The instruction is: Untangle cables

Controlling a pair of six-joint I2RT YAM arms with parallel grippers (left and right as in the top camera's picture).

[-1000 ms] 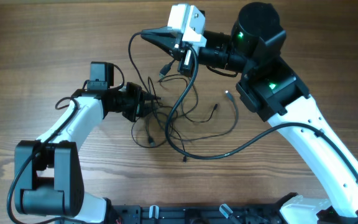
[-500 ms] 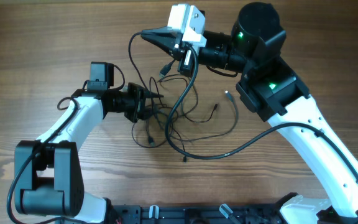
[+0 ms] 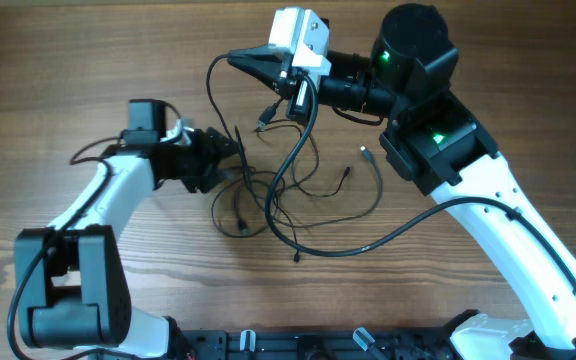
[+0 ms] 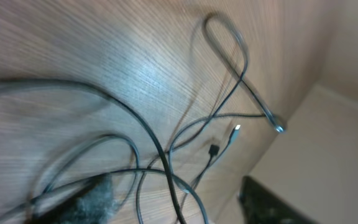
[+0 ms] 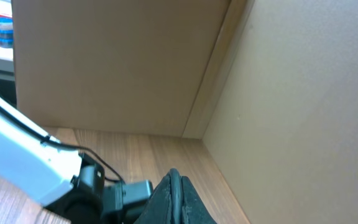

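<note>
Cables [image 3: 268, 190] are seen tangled mid-frame on the worktop [image 3: 68, 60]. One strand looks pinched in the closed right gripper [image 3: 243, 58] up top, probably so it can be pulled free. Left gripper [image 3: 230, 150] is too blurred; apart or together can't be told.

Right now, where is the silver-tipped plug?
In the overhead view the silver-tipped plug lies right of the cable tangle, close beside the right arm.

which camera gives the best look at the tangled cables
The overhead view: the whole tangle of cables is in frame and sharp. The left wrist view shows only a blurred close-up of part of it. The right wrist view shows none.
</note>
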